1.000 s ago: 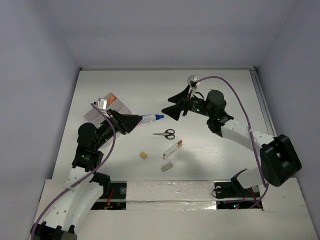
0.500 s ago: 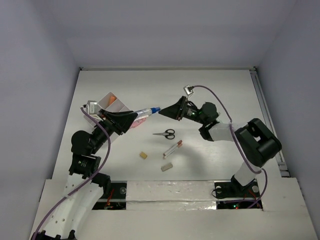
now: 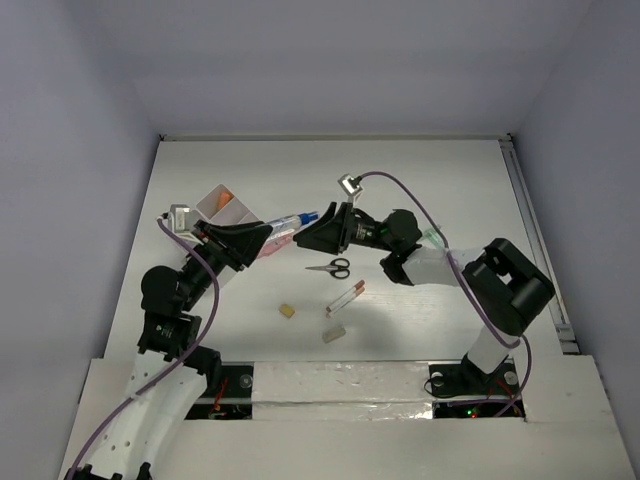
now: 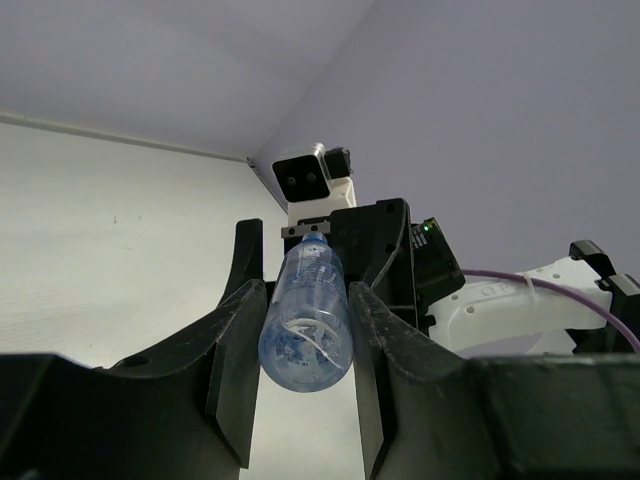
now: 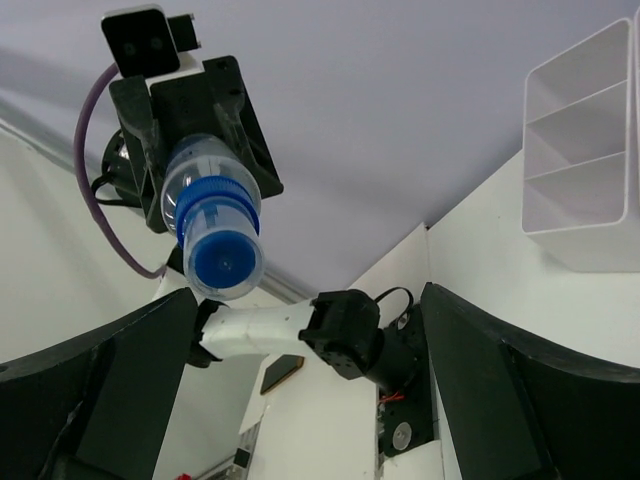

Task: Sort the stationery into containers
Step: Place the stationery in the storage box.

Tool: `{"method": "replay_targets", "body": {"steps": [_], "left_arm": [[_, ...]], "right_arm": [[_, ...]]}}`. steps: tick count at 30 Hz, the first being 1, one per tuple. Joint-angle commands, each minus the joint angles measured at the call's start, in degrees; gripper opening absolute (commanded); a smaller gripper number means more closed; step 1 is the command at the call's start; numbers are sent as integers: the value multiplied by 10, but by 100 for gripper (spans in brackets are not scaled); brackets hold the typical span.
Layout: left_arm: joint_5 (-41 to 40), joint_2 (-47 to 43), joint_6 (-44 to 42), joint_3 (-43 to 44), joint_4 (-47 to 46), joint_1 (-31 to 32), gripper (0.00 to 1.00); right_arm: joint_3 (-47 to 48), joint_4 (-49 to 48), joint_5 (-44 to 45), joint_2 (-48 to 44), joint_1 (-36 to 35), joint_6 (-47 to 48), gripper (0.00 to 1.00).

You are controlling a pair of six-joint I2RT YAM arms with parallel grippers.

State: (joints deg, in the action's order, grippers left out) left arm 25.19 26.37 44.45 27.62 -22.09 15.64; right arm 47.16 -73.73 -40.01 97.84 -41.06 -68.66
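In the overhead view's left-centre sits the white compartmented plastic tray (image 3: 243, 210); beside it the left claw (image 3: 266, 236) clenches a clear blue-capped tube (image 3: 298, 220). The right claw (image 3: 318, 230), spread wide, should centre on the cap (image 5: 222, 262) before closing.

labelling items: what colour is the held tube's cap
Blue cap on the tube, clearest in the right wrist view.

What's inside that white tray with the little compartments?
A small orange piece lies in the far compartment of the white tray. Another compartment looks bare; the rest hides behind the left gripper and its blue-capped tube.
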Motion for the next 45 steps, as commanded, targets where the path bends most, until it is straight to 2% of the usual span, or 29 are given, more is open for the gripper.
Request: {"method": "replay_targets", "body": {"steps": [1,6,17,24,26,27,30,34,36,37,38,40,41,43,44,45], "left_arm": [[0,-8,10,1,-55,-3,0],[10,-10,17,-5,-56,-3,0],[5,-20,19,-23,-57,-3,0],[-4,-25,10,-25,-53,-3,0],[-10,-28,8,-25,-52,-3,0],[-11,-28,6,-25,-52,-3,0],[-15,-32,3,-25,-47,-3,0],[-20,-33,-2,-23,-37,-3,0],[-25,-36,-10,-19,-25,-3,0],[-35,-40,-22,-13,-8,-3,2],[-41,-41,-30,-7,5,-3,19],[-66,-45,-53,14,55,-3,40],[-79,-47,-77,22,75,-3,59],[-122,-54,-105,51,134,-3,73],[-137,-56,-131,61,154,-3,85],[-152,-56,-142,71,170,-3,90]], "right_arm": [[7,-244,-10,-15,-13,20,100],[40,-239,-9,-13,-13,27,99],[101,-244,-22,8,-13,9,92],[116,-244,-33,27,-18,-5,79],[116,-245,-33,28,-18,-5,72],[116,-245,-33,27,-18,-5,63],[115,-245,-32,29,-18,-4,52],[114,-245,-32,25,-18,-2,26],[116,-238,-33,24,-18,-1,18],[118,-230,-35,24,-18,3,14],[120,-201,-37,19,-18,16,12],[123,-162,-42,13,-18,36,11],[130,-110,-45,3,-18,63,11],[144,-34,-54,-5,-18,103,11],[162,46,-53,-11,-18,146,11],[176,85,-60,-13,-18,166,11]]}}
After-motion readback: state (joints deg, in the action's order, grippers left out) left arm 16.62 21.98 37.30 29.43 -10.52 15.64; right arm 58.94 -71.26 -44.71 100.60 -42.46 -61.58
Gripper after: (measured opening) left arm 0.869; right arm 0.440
